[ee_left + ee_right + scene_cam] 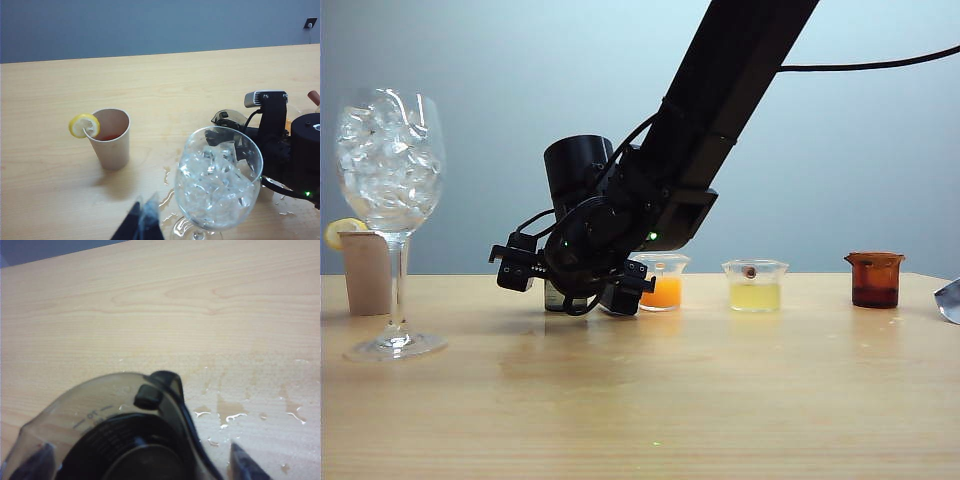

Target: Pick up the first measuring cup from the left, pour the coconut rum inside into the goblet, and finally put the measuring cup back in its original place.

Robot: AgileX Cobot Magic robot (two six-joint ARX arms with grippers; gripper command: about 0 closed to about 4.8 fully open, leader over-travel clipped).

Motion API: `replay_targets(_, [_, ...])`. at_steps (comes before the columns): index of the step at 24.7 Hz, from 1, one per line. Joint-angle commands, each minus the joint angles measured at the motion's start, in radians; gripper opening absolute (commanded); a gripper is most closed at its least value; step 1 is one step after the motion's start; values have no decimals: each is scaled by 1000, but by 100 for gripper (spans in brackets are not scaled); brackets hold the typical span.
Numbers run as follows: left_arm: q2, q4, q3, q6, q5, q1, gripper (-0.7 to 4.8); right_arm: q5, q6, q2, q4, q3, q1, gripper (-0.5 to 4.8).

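The first measuring cup (100, 405), smoky and translucent with a dark handle, stands on the table between the fingers of my right gripper (140, 462). The jaws are wide open, one finger on each side of the cup. Its inside looks dark, so I cannot make out the coconut rum. In the exterior view the right gripper (572, 285) hides most of the cup (553, 298). The goblet (390, 160), full of ice, stands upright at the far left. My left gripper (142, 222) hovers shut and empty close to the goblet (220, 175).
A paper cup (365, 270) with a lemon slice stands behind the goblet. Right of the gripper stand a clear cup of orange liquid (663, 285), one of pale yellow liquid (754, 285) and an amber-brown cup (874, 280). Spilled drops (230, 417) wet the table.
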Motion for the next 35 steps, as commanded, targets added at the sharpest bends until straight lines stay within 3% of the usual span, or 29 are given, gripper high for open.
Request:
replay_targets(1, [-1,7,3,0,-2,2,-4,2,8,2,-10,6,0,476])
replay_targets(7, [-1,7,3,0,-2,2,-4,1,8,2,-12,6,0,467])
replay_targets(8, [-1,7,3,0,-2,2,-4,1,7,3,-13,7,0,445])
replay_targets(12, [-1,7,3,0,-2,2,-4,-3,7,2,-13,9,0,247])
replay_targets(16, [-1,7,3,0,-2,2,-4,-11,7,2,-24,10,0,98])
replay_targets(28, [-1,7,3,0,-2,2,-4,-26,-169,-26,-25,11,5,99])
replay_targets(35, [-1,7,3,0,-2,2,-4,-27,-185,-70,-27,10,4,99])
